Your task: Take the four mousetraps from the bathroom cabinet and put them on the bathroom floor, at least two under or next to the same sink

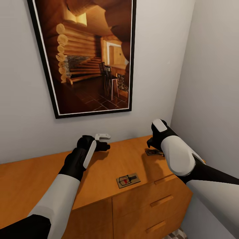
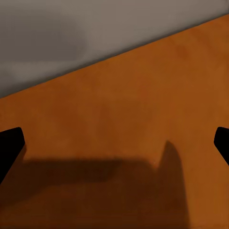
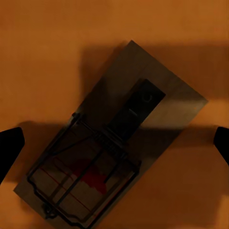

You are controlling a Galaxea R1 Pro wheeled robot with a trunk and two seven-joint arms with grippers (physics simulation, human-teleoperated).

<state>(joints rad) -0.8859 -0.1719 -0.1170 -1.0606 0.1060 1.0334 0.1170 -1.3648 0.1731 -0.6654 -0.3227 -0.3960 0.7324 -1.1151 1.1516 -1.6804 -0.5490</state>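
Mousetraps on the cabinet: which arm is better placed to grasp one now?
Right. The right gripper hovers open over a mousetrap, centred between its fingers. The left gripper faces bare cabinet top.

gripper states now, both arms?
Left gripper: open, empty, over the cabinet top.
Right gripper: open, above a mousetrap, not holding it.

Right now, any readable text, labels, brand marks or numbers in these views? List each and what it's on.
None readable.
Framed picture on the wall: a log-cabin interior, no lettering.
Mousetrap under the right gripper: a red spot and a faint curved mark on its dark metal plate, too dim to read as a character.
Second mousetrap near the cabinet top's front edge: too small to show any print.
Cabinet top and drawers: plain wood, no labels.
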